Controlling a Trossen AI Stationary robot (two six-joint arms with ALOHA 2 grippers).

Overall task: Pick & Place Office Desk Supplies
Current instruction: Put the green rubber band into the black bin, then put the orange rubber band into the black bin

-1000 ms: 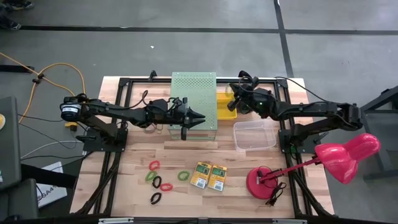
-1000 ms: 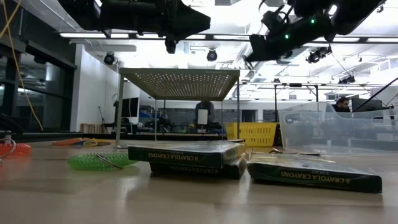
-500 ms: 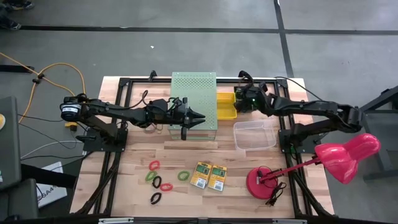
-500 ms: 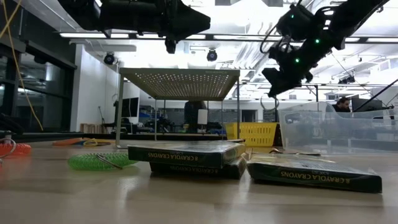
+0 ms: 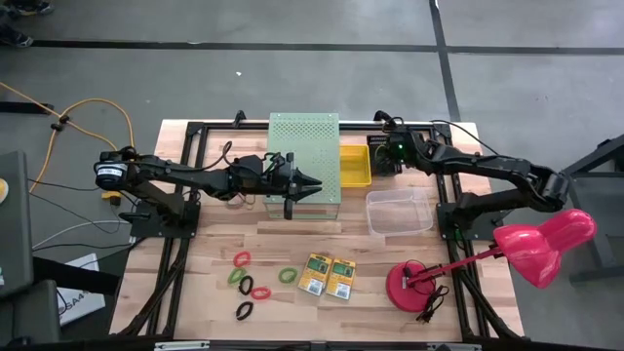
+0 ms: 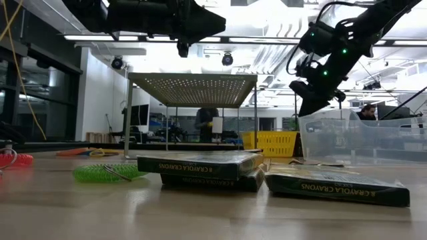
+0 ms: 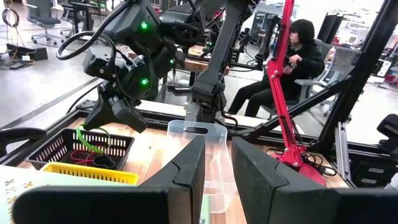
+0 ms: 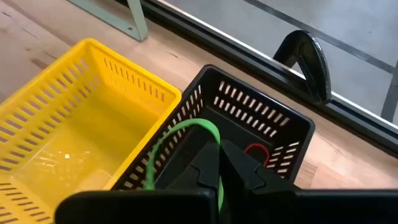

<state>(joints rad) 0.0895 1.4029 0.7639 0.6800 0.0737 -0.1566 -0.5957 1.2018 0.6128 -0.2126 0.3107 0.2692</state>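
Observation:
My right gripper (image 8: 217, 155) is shut on a green elastic band loop (image 8: 177, 140) and stands over a black mesh basket (image 8: 273, 127) at the table's far right. The left wrist view shows that gripper (image 7: 118, 112) with the loop (image 7: 93, 137) hanging at the basket's mouth. Several more band loops (image 5: 249, 285), red, green and black, lie flat near the table's near left. Three crayon boxes (image 5: 327, 277), two of them stacked, lie flat beside them. My left gripper (image 5: 314, 183) hovers over the pale-green perforated box (image 5: 304, 146), slightly open and holding nothing. My right gripper pinches the green band loop between its two shut fingers at one spot on the loop (image 8: 208, 140). The fingers come from above, slanting down. The rest of the loop curves out beside the fingertips and hangs over the black basket's opening; whether it touches the basket, I cannot tell.
A yellow basket (image 5: 354, 166) sits against the black one, next to the perforated box. A clear plastic tub (image 5: 400, 212) stands nearer. A pink desk lamp (image 5: 531, 246) has its round base (image 5: 409, 285) at the near right. A person sits beyond the table (image 7: 292, 62).
My right gripper has moved from above the yellow basket toward the table's right and down, carrying the green band. It now stands low over the black basket.

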